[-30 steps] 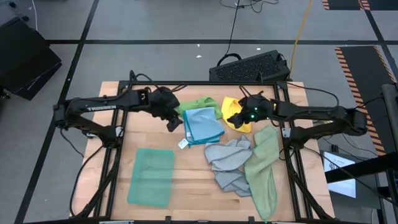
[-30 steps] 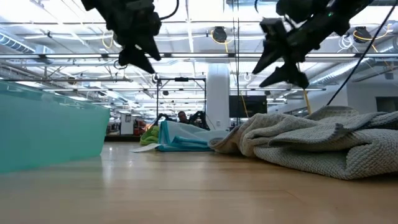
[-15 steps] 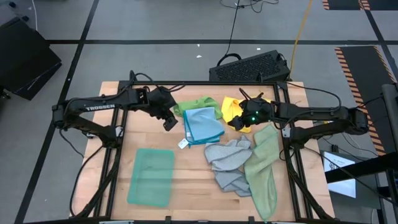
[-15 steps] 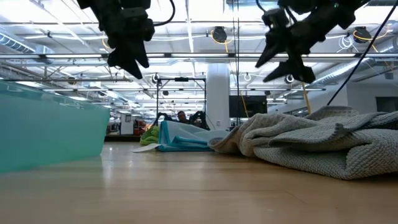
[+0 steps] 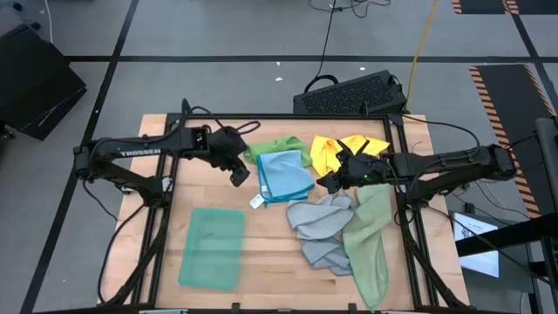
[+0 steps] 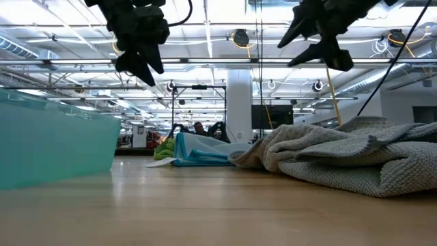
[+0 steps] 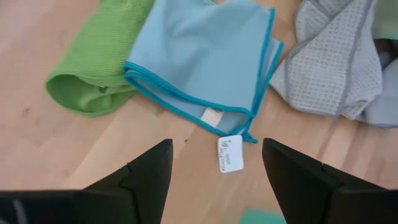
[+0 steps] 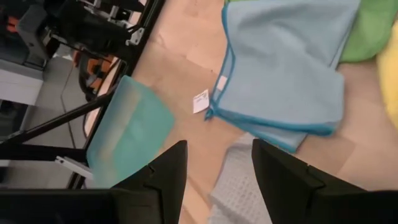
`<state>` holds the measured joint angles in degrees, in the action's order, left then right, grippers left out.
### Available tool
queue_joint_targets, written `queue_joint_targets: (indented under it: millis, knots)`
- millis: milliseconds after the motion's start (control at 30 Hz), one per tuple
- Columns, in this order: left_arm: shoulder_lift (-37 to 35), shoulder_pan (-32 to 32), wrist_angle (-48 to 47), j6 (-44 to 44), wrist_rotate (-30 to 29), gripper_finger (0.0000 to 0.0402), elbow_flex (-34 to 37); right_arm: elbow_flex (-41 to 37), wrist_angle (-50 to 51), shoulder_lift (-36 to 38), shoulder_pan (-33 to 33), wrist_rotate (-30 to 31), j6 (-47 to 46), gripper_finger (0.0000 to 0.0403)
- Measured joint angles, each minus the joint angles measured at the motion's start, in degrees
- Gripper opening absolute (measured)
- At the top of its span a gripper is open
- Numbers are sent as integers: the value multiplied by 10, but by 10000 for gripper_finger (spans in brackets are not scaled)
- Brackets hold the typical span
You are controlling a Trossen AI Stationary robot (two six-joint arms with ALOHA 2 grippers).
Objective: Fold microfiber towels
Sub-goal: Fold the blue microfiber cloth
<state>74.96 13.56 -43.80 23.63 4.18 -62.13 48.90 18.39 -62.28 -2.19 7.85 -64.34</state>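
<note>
Legible text appears in one place: the white lettering "TROSSEN" along the side of the left arm [image 5: 139, 151], seen in the high view near the table's left edge. A small white care tag [image 7: 230, 153] is sewn to a corner of the light blue towel [image 7: 208, 56] and lies flat on the table [image 7: 74, 143]; it carries fine print that is too small to read in the left wrist view or any other.
</note>
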Motion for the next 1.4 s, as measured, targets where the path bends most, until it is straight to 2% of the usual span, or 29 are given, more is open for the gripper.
queue_joint_targets:
  millis: [200,400,633,767,900,1000,1100,1400]
  knots:
    - [0,-41,6,30,-55,250,0,0,12,0,-31,13,-9,171]
    - [0,-66,6,75,-74,250,0,0,23,0,-40,9,7,171]
    - [0,-87,9,48,-104,252,0,0,34,1,-35,-51,97,171]
    - [0,-88,9,47,-107,273,0,0,38,1,-35,-51,161,171]
    - [1,-88,13,14,-122,312,0,0,38,1,-35,-52,173,171]
    - [16,-76,38,-26,-134,337,0,0,38,1,-35,-52,172,171]
    - [37,-48,72,-68,-129,342,0,0,39,1,-33,-51,170,171]
    - [130,43,232,-199,-53,303,0,0,47,1,-10,-48,88,171]
